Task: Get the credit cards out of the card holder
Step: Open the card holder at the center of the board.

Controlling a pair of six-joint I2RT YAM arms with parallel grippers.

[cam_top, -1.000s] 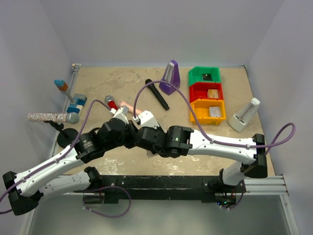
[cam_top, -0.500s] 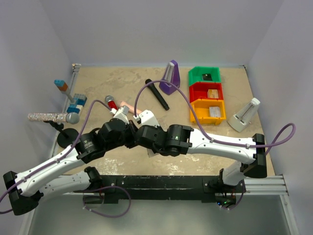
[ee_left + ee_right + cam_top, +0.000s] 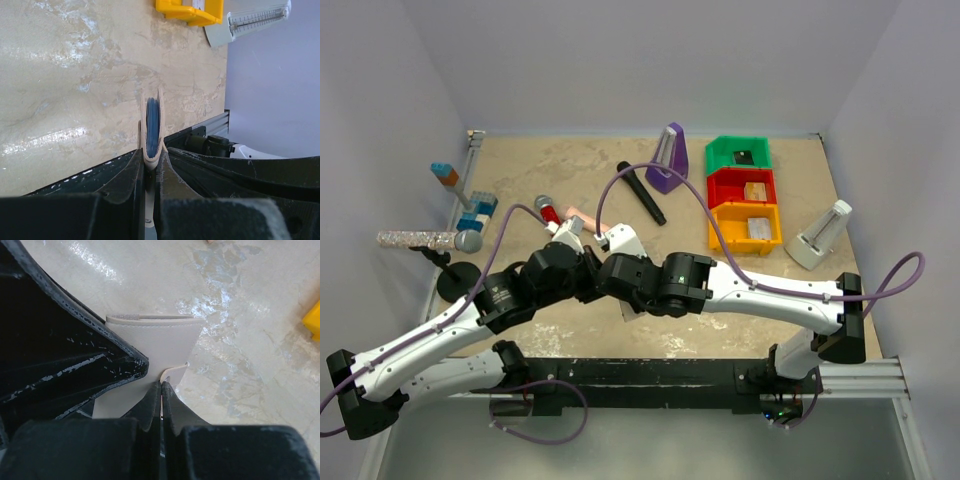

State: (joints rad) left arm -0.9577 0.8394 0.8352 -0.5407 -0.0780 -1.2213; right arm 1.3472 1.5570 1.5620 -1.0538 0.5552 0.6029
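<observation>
Item 1, my left gripper (image 3: 151, 172): clenched on one edge of the card holder (image 3: 151, 125). The holder stands upright, seen edge-on over the table (image 3: 75, 75), with blue lining showing between its beige covers.
Item 2, my right gripper (image 3: 161, 389): fingers pressed together, pinching the snap tab (image 3: 176, 371) at the side of the beige cover.
Item 3, location: the holder is held between my two wrists, toward the table's near edge. The yellow bin (image 3: 187, 7) is well apart from it.
</observation>
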